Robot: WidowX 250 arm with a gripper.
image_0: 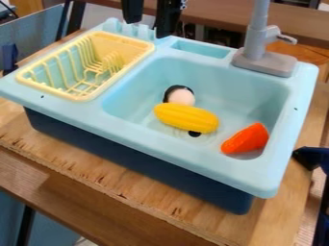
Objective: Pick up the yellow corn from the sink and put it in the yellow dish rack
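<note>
The black gripper [148, 28] hangs at the top edge of the view, above the sink's back rim near the drying rack. It is open, its two fingers apart with nothing between them. Below it, in the light blue sink basin [135, 91], lies a yellow corn cob [186, 117]. Just behind the corn is a rounded pale thing with a black edge [181, 97], partly hidden by the corn. An orange-red tapered piece [246, 139] rests at the basin's right front.
A yellow dish rack [83, 98] sits at the sink's left. The grey faucet [256, 55] rises from the back right rim, beside a small recessed tray [200, 49]. The sink stands on a wooden board [83, 168].
</note>
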